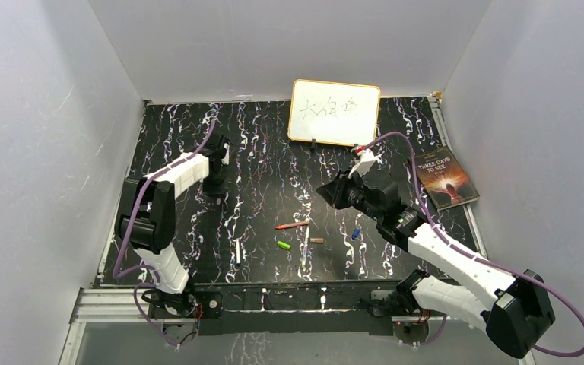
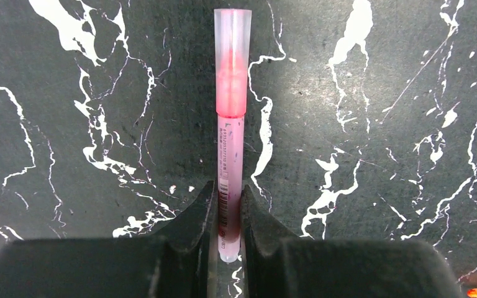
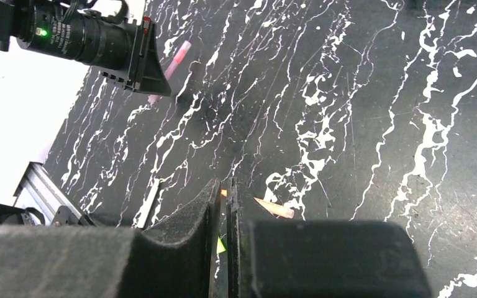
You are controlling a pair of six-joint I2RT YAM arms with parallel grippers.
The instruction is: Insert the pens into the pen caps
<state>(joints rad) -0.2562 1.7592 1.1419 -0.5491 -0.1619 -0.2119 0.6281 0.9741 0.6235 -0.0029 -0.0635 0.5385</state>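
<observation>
Left end effector [image 2: 228, 192] grips a capped pink pen [image 2: 230, 143]; right end effector [image 3: 223, 186] is closed, empty. Orange pen [image 1: 292, 225] and green cap [image 1: 283, 245] wait.

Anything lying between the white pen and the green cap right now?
No: in the top view, bare table separates the white pen from the green cap.

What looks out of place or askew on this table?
Nothing is spilled or damaged. Only the book stands out: it lies tilted across the right rim of the table.
</observation>
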